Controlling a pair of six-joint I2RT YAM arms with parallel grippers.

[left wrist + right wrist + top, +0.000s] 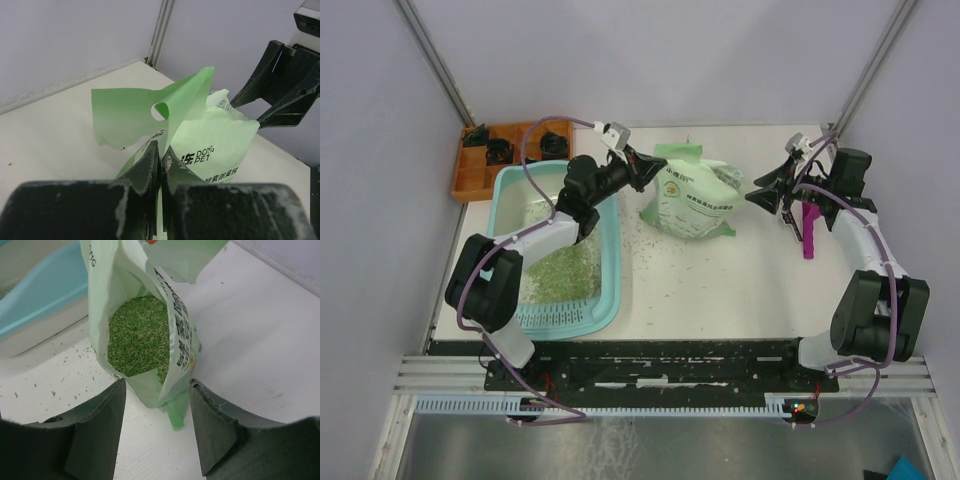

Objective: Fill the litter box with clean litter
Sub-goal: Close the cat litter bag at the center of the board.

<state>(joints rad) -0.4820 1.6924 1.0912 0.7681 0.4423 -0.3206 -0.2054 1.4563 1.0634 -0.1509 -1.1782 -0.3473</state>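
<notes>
The teal litter box [613,250] sits at the left with a layer of green litter [565,268] on its floor. To its right the light green bag [695,200] lies on the table. My left gripper [645,170] is shut on the bag's top flap [145,112], pinched between its fingertips [150,157]. My right gripper [767,195] stands open at the bag's right end. In the right wrist view the bag's mouth gapes, showing litter [140,335] inside. The bag's corner [175,400] lies just in front of the spread fingers [107,405], touching neither.
An orange compartmented tray [495,160] holding dark parts stands at the back left. A magenta scoop [809,232] lies on the table under the right arm. Loose granules [655,250] are scattered between the box and the bag. Walls close in the back and both sides.
</notes>
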